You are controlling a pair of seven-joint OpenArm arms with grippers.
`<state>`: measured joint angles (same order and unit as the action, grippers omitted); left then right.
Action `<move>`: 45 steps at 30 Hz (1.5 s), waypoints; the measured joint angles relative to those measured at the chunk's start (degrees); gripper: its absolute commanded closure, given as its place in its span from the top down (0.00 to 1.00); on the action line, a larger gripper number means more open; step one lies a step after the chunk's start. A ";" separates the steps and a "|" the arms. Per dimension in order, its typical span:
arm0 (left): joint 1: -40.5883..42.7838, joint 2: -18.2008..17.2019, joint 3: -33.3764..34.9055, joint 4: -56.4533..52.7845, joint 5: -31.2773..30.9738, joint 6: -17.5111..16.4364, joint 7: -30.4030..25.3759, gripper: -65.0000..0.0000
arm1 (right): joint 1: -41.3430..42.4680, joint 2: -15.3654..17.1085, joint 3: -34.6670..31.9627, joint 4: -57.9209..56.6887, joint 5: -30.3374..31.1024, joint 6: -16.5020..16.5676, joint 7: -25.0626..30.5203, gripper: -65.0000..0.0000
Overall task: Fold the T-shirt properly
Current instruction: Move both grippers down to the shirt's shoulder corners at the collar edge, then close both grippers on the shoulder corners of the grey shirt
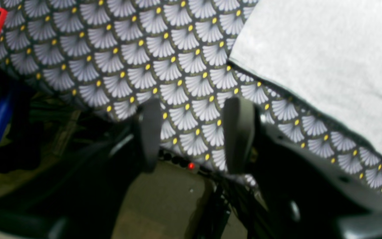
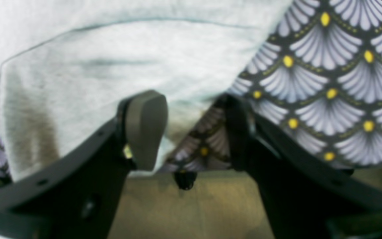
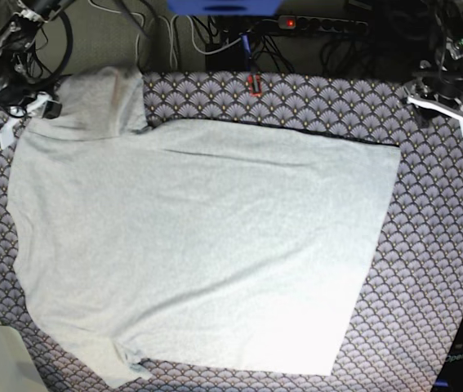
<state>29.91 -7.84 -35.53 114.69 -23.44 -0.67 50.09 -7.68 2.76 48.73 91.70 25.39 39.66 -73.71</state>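
Spreading flat across the tablecloth [image 3: 435, 269], the grey T-shirt [image 3: 207, 253] lies plain side up, one sleeve [image 3: 104, 102] at the far corner beside the right gripper [image 2: 191, 132], whose jaws stand wide and empty over the sleeve hem. The left gripper [image 1: 191, 132], jaws parted and empty, hangs above bare cloth off the shirt's bottom hem corner [image 1: 232, 59]. A clean fold likely needs both pinching matching corners
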 measured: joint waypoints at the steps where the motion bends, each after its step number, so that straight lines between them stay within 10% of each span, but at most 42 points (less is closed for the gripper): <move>1: -0.46 0.04 0.00 -0.02 0.00 0.00 0.04 0.46 | -0.17 -0.90 -0.04 1.03 -0.07 0.02 -0.17 0.51; 10: -2.19 0.07 0.07 -0.70 0.02 0.02 0.09 0.46 | -0.94 -2.75 -0.42 3.52 -0.02 0.15 -1.73 0.49; 27: -6.40 0.09 0.07 -7.67 -0.39 0.02 0.22 0.46 | -0.92 -2.47 -7.39 3.50 -0.85 0.15 -2.05 0.02; 35: -12.22 0.07 0.04 -13.73 0.02 0.15 -0.02 0.00 | -1.25 -1.73 -7.61 3.21 -0.04 0.15 -1.75 0.01; 45: -16.65 0.11 0.04 -20.15 -0.04 0.20 -0.02 0.05 | -1.42 -0.92 -7.67 3.13 0.17 0.15 -2.14 0.01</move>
<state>13.26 -7.73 -35.48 94.54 -23.49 -0.47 50.06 -9.10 1.85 41.06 94.83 25.56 39.81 -75.85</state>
